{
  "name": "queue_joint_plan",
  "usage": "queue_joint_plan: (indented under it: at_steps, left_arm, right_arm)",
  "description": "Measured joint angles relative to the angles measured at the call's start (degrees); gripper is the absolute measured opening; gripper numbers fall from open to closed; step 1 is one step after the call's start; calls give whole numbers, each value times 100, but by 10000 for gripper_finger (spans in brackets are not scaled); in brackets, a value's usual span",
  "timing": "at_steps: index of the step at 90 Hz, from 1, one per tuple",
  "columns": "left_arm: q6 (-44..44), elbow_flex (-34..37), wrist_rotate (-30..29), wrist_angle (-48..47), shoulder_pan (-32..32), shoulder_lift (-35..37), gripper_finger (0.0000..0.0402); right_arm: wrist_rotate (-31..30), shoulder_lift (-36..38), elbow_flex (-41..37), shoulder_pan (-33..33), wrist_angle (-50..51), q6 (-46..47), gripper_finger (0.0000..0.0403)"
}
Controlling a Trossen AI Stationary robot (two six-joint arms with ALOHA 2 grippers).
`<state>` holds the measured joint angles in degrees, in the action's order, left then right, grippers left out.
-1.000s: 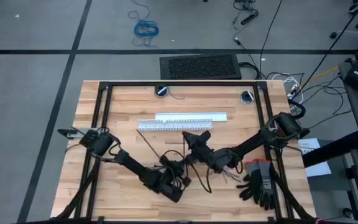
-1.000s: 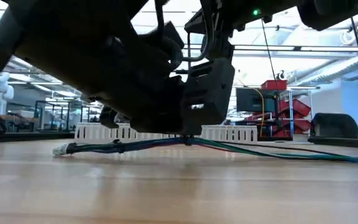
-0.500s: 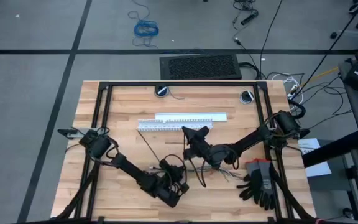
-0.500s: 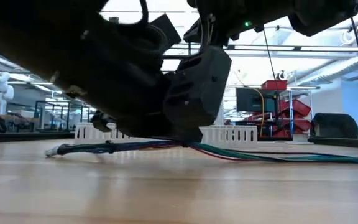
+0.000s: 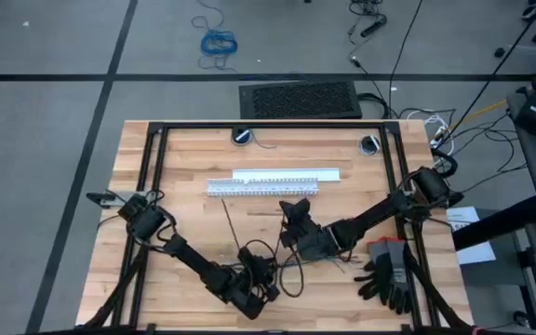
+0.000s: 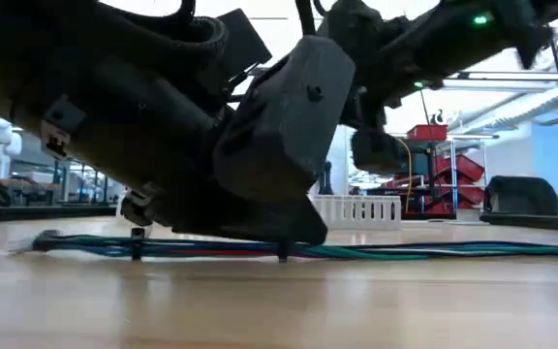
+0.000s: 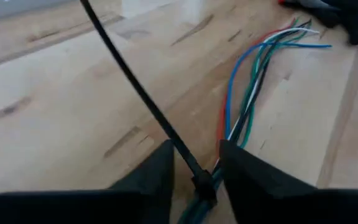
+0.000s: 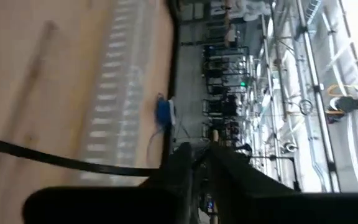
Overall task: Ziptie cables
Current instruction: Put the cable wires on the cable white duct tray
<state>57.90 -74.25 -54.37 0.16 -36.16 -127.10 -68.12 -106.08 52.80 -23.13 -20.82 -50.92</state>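
Note:
The cables (image 5: 333,264) lie flat on the table near its front, splayed ends (image 7: 294,34) toward the black gloves; the low view shows them as a long bundle (image 6: 405,251). A ziptie (image 7: 135,87) is looped round the bundle, and its thin tail (image 5: 234,221) slants toward the far left. My left gripper (image 7: 197,186) is low near the front edge, shut on the bundle at the ziptie's head. My right gripper (image 8: 196,155) hovers over the table's middle (image 5: 294,207), pointing toward the far edge, shut on a thin dark ziptie strip (image 8: 61,158). My left gripper pinches the cable bundle between its two fingers at the ziptie's head (image 7: 204,185). The fingers come in low from the table's near left and lie along the bundle. The bundle rests on the table, and the ziptie's tail rises away from the fingers. My right gripper pinches a thin dark strip (image 8: 166,168) between its two fingers, which lie across it. The fingers point roughly level toward the far edge, clear of the table. The strip runs off sideways out of the picture, so which part of it is held cannot be told.
A white slotted duct (image 5: 273,181) in two lengths lies across the table's far middle. Black gloves (image 5: 389,274) sit at the near right. A black frame (image 5: 156,149) runs round the table's edges. Bare wood (image 5: 194,167) shows at the far left.
My left gripper has drawn back toward the near edge, staying shut. The cable bundle has slid along the table with it, toward the near left. My right gripper has shifted a little to the right, still up off the bundle.

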Motion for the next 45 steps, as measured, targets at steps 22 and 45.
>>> queue_joint_plan:
  at_steps: [22,45]
  left_arm:
    - [-191,-1,-1032,-109,-12,763,182]
    - [-1368,-9,-1341,-103,-365,1584,183]
  right_arm:
    - [-611,-2,0,-166,388,713,154]
    - [-1438,93,0,-341,969,1633,185]
